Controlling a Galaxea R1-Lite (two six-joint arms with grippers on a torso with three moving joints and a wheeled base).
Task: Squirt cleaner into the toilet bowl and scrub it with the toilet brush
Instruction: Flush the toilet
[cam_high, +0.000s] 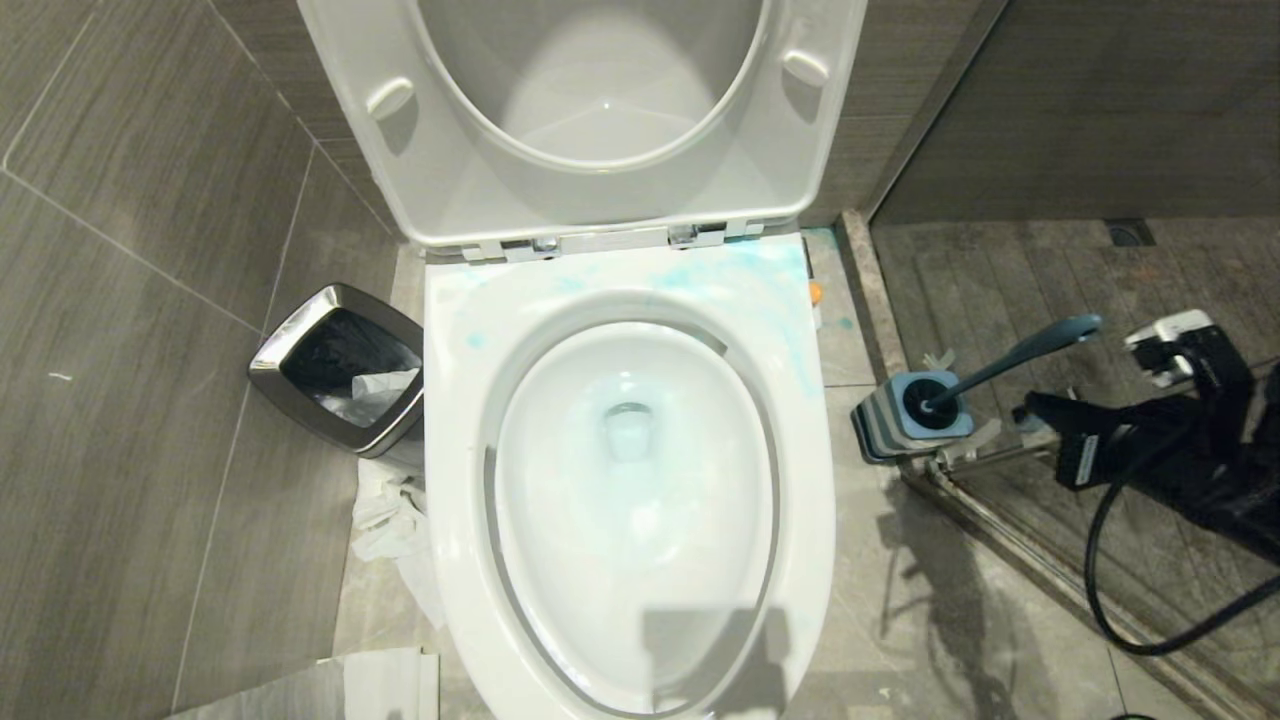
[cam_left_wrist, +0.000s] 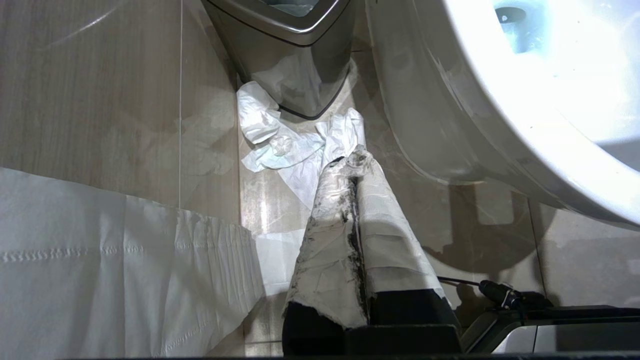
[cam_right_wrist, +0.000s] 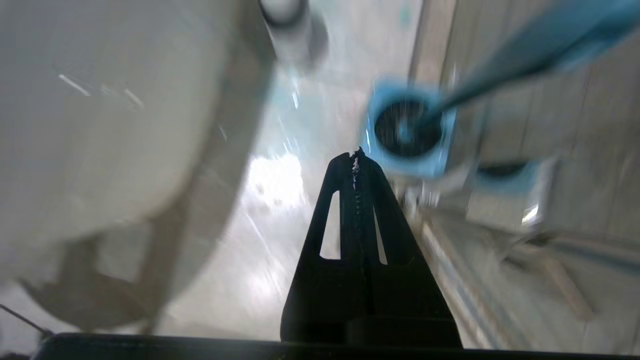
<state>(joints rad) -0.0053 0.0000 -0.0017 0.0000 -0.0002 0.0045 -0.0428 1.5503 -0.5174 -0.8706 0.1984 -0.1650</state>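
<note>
The white toilet bowl (cam_high: 800, 520) fills the middle of the head view, seat and lid up, with blue smears on its back rim and pale blue water inside. The toilet brush (cam_high: 1020, 355) leans in its blue-topped holder (cam_high: 905, 415) on the floor to the toilet's right. My right gripper (cam_right_wrist: 356, 152) is shut and empty, low over the floor with its tip just short of the holder (cam_right_wrist: 407, 130). Its black arm (cam_high: 1150, 440) comes in from the right. My left gripper (cam_left_wrist: 352, 157), its fingers wrapped in white, hangs shut beside the bowl's left side. I cannot make out the cleaner.
A chrome-rimmed waste bin (cam_high: 340, 365) stands left of the toilet, with crumpled tissue (cam_high: 390, 510) on the floor beside it. A metal shower-door track (cam_high: 1010, 530) runs diagonally past the holder. A small white thing with an orange spot (cam_high: 815, 297) sits by the toilet's back right corner.
</note>
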